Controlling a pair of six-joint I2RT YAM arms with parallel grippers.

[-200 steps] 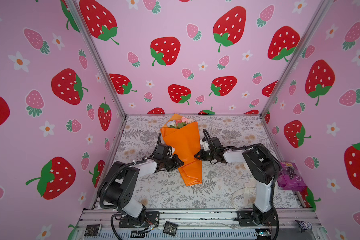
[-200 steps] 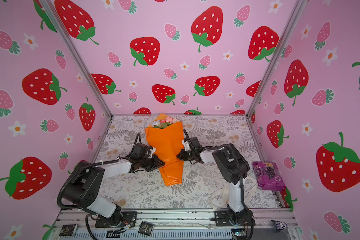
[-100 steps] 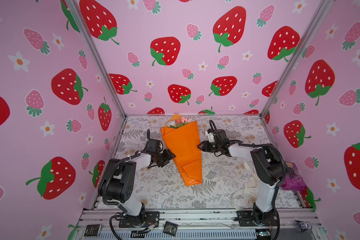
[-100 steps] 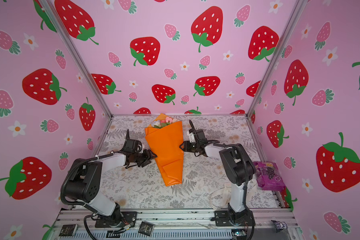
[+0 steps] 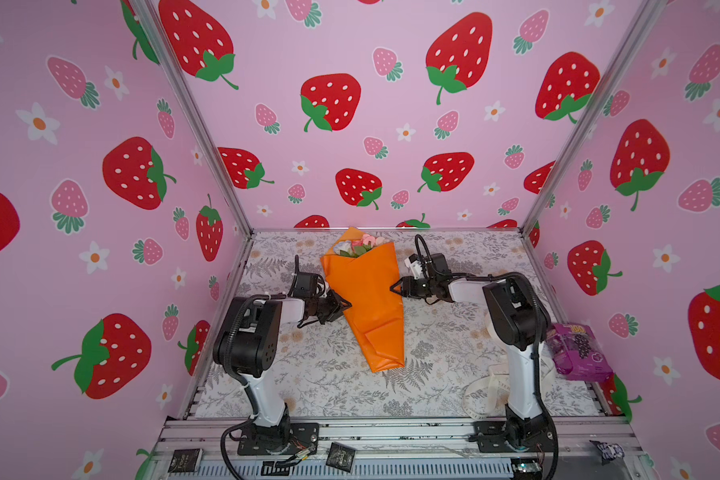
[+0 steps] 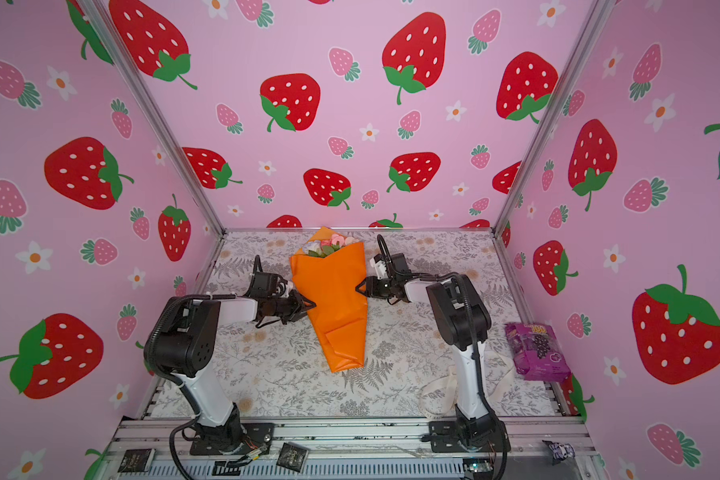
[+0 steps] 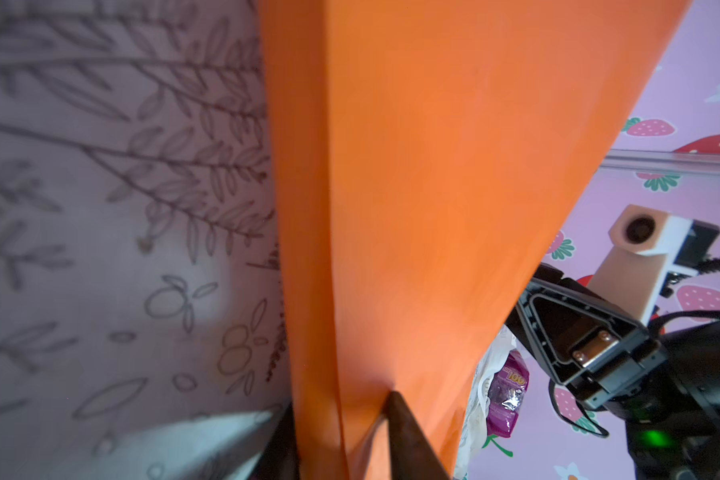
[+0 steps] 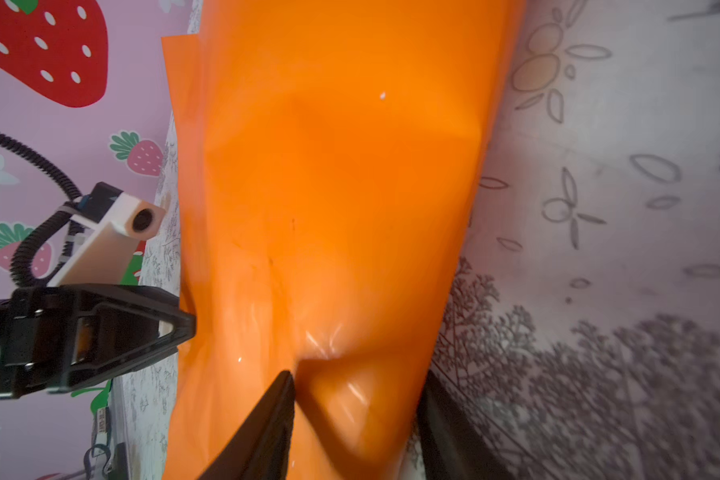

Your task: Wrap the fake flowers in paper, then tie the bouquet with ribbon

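Where the leaf-printed table (image 5: 308, 374) (image 6: 287, 374) meets the strawberry back wall, the bouquet of fake flowers (image 5: 366, 299) (image 6: 333, 299) lies flat in its orange paper cone in both top views. Its blooms point at that wall and its narrow end points toward the arm bases. The left fingers (image 5: 344, 305) (image 6: 308, 305) meet the cone's left edge about halfway along. The right fingers (image 5: 393, 288) (image 6: 360, 286) meet its right edge slightly farther back. A purple packet (image 5: 578, 353) (image 6: 537, 353) sits at the table's right side, and a cream ribbon (image 5: 483, 395) (image 6: 437, 399) lies by the right arm's base.

In the left wrist view, the bouquet's (image 7: 412, 187) paper edge runs between the left fingers (image 7: 404, 436), which are clenched on it and pucker the sheet. The right fingers (image 7: 587, 303) touch the opposite edge.

In the right wrist view, a fold of the bouquet's (image 8: 329, 187) wrap sits between the right fingers (image 8: 275, 424). One tip presses a dent into the paper, so they grasp it. The left fingers (image 8: 142, 305) come to a point at the far edge.
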